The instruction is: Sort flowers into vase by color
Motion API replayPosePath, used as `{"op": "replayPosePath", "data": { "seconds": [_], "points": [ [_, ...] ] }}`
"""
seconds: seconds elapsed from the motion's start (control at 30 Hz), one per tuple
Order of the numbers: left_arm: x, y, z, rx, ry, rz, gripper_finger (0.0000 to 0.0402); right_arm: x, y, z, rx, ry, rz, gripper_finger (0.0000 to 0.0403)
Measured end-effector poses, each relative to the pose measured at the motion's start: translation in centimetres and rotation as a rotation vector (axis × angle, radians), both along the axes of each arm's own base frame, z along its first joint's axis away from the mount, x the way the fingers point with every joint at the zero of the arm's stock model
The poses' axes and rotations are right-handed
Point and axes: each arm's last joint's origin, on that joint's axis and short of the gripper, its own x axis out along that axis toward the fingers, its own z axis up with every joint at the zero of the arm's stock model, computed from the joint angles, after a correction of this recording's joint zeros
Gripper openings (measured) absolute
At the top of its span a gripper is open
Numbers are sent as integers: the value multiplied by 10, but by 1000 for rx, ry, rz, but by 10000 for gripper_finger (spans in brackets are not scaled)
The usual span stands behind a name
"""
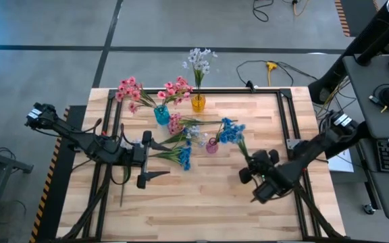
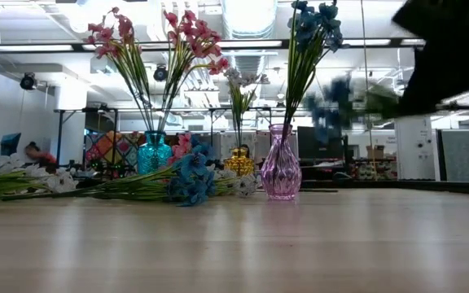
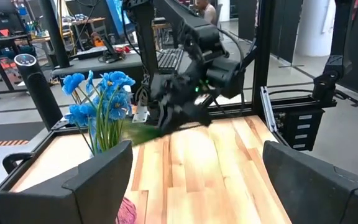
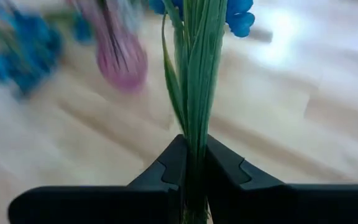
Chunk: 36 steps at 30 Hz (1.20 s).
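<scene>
Right end effector clamped on blue flower stems near pink vase; left end effector apart over worktop.

Blue flower spray pinched in right end effector, stems roughly level.

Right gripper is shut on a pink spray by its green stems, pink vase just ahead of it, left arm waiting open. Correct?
Not quite: the spray in the right gripper is blue, not pink, as the right wrist view shows. The rest holds: it is clamped on the green stems, the pink vase sits just ahead, and the left gripper waits open.
</scene>
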Motion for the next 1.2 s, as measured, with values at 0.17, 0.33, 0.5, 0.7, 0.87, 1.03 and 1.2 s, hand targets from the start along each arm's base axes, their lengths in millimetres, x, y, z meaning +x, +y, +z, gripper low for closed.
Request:
{"op": "replayPosePath", "data": {
  "seconds": [0.17, 0.33, 0.5, 0.7, 0.87, 1.03, 1.2],
  "points": [
    [0, 0, 0, -9, 1, 1, 341, -8, -3, 12, -192, -181, 0, 33],
    [0, 0, 0, -17, 1, 2, 341, -7, -7, 19, -347, -295, 19, 33],
    [0, 0, 0, -22, 1, 3, 341, -14, -18, 37, -450, -373, 25, 33],
    [0, 0, -3, -86, 29, 13, 341, -22, -25, 63, -572, -438, 49, 33],
    [-1, 0, -4, -84, 44, 10, 341, -16, -20, 94, -634, -364, 85, 33],
    [1, -2, -6, -64, 55, -1, 341, 3, -4, 126, -695, -290, 119, 33],
    [9, -6, -16, -22, 89, -5, 341, 16, 16, 156, -705, -237, 198, 33]
  ]
}}
